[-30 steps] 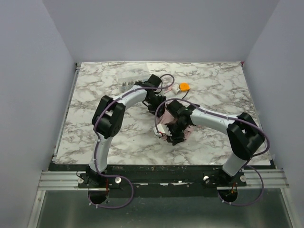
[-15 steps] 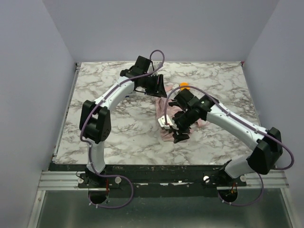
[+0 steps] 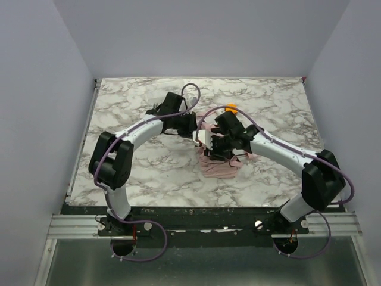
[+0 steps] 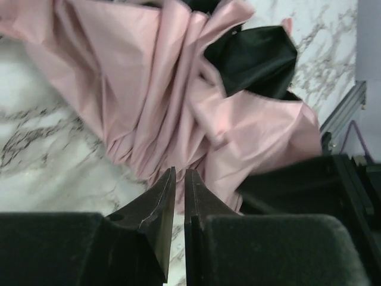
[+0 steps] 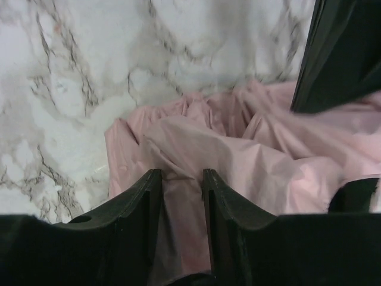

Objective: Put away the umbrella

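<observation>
A: Target location?
B: Crumpled pale pink fabric compact umbrella (image 3: 219,168), mid white marble table (image 3: 119,119).
A: Claws?
B: Fingers of left gripper (image 4: 178,179) pressed together at its edge; right gripper (image 5: 181,179) closing on a fabric fold.

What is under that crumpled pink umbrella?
Marble table shows around the umbrella. Whatever lies beneath its bunched pink fabric is covered, so I cannot tell.
</observation>
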You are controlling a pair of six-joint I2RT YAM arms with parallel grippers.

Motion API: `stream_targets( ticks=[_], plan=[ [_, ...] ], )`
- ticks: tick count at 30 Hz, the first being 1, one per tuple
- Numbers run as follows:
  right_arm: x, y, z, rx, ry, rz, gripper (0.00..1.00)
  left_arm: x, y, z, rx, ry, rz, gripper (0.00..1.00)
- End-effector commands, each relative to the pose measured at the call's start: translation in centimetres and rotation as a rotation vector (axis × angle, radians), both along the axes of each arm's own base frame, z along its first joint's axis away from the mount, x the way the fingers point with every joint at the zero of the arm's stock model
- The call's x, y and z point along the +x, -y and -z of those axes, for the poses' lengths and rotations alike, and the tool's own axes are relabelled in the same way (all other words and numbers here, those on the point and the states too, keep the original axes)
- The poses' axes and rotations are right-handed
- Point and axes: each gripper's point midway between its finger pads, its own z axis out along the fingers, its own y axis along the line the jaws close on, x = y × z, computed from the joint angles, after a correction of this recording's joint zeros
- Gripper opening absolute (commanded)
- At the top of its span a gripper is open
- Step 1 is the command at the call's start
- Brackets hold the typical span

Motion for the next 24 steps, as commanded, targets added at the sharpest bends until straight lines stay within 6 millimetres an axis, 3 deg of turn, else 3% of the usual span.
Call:
stream_targets(
  ticks=[1,4,7,8,11,12,13,17,24],
  plan=[
    [0.9,2.9,3.1,-0.069,-0.023,0.095,0.39,1.5,-2.3,-3.8,-0.003,0.219,-0.092,0.14],
    [0.3,4.9,6.7,-0.151,-0.081,0.122,0.32,2.0,-4.9,-5.5,0.005,0.356,-0.203,0.18],
    [0.3,6.1,9.8,-0.211,-0.122,0.161,0.27,1.8,-7.2,-7.5,-0.044,0.509,-0.297,0.28],
    [0.3,6.2,10.7,-0.225,-0.143,0.167,0.25,1.5,-7.6,-8.9,-0.083,0.578,-0.322,0.41],
    [0.4,6.2,12.4,-0.251,-0.187,0.179,0.21,-0.1,-9.2,-10.6,-0.227,0.685,-0.375,0.8],
    [0.5,6.2,12.6,-0.25,-0.201,0.179,0.21,-0.6,-9.4,-11.3,-0.289,0.722,-0.368,0.86],
    [0.4,6.1,12.5,-0.238,-0.219,0.175,0.21,-1.5,-9.5,-11.2,-0.332,0.739,-0.336,0.86],
    [-1.2,4.5,8.7,-0.119,-0.302,0.072,0.26,-4.7,-8.4,-11.3,-0.358,0.888,-0.159,0.83],
    [-5.2,2.6,-2.4,0.071,-0.348,-0.168,0.46,-11.1,-4.1,-8.7,-0.269,1.241,0.192,0.81]
  ],
)
